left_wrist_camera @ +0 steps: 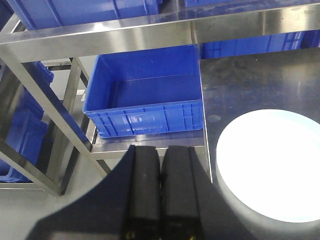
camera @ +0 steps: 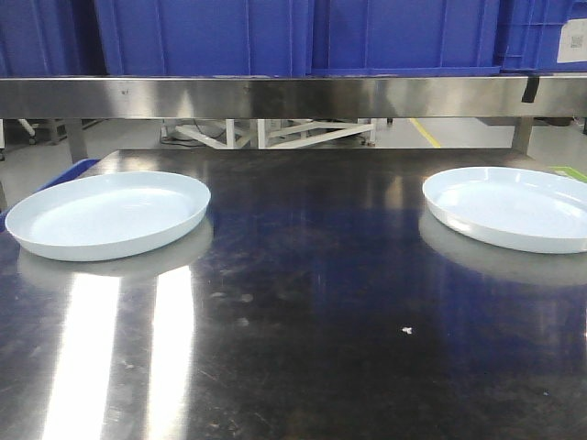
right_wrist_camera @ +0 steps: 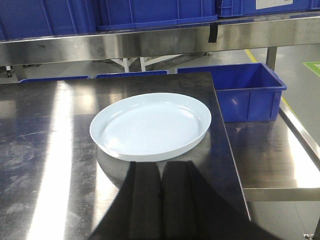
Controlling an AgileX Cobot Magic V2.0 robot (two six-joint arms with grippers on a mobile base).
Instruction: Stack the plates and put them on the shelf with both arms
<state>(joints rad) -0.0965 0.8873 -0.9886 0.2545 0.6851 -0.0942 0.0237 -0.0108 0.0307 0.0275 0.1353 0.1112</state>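
- The left plate [camera: 110, 215] lies flat on the steel surface [camera: 312, 275], toward its left side and right way up.
- The right plate [camera: 514, 206] lies flat on the same surface at the far right, cut off by the front view's edge. The two plates are well apart, with bare metal between them.
- The left tool [left_wrist_camera: 161, 152] shows at the bottom of the left wrist view. Its two black fingers [left_wrist_camera: 145, 190] are pressed side by side with only a thin seam between them, and they hold nothing.
- This tool hangs off the surface's left edge, apart from the left plate [left_wrist_camera: 270, 165], which sits just inside that edge.
- An open-topped blue bin [left_wrist_camera: 145, 100] stands on a lower steel ledge beside the surface, beyond the left tool.
- The right tool [right_wrist_camera: 161, 167] has its fingers closed together in the same way, and they grip nothing.
- It sits low over the near part of the surface, just short of the right plate [right_wrist_camera: 150, 125] and not touching it.
- The right plate lies near the surface's right edge. Another blue bin [right_wrist_camera: 250, 92] stands lower down past that edge.
- A steel shelf [camera: 275, 96] runs across behind and above the surface, carrying blue crates [camera: 211, 37].
- A small white speck [camera: 406, 330] lies on the surface in front of the plates.
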